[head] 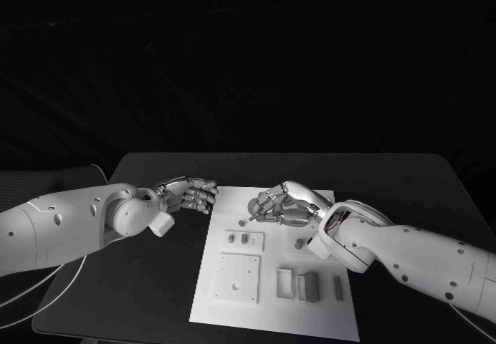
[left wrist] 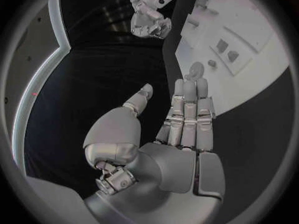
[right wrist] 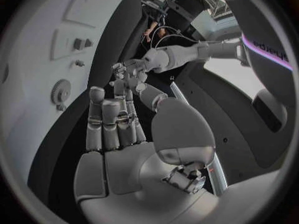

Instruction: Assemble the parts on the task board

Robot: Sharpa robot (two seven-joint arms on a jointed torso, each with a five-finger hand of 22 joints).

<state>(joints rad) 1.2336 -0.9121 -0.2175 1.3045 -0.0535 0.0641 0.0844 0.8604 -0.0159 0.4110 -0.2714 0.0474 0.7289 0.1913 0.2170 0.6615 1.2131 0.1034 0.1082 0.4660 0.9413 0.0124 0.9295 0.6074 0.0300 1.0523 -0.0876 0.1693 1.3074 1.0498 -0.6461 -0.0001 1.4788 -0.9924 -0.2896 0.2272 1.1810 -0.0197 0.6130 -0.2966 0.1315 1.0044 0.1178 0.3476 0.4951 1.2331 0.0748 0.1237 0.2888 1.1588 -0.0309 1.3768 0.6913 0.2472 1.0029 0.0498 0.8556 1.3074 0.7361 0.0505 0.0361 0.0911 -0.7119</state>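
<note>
- Left hand: hovers over the dark desk, just beside the left edge of the task board. Its fingers lie straight and side by side, thumb set apart, holding nothing.
- Task board: white plate lying flat mid-desk, long side running toward the robot.
- Parts on the board, head view: two small dark pieces in a small raised frame on the left; a square plate with one hole below that frame; a small gear at the far end; one small dark peg near the middle; upright blocks in a row at the near right, about four, exact count uncertain.
- Right hand: sits over the far end of the board, just beside the gear. Fingers are loosely extended and close together with what seems a small thin pin held between thumb and fingertip; contact with the gear cannot be told.
- Judgement, step in hand: probably bringing a small pin to its place, with assembly barely begun.
- To do it well: keep the pin lightly pinched between thumb and fingertip, line it up over its place, lower it straight down, keep it upright. The left hand could press the board's edge so it does not slide.
</note>
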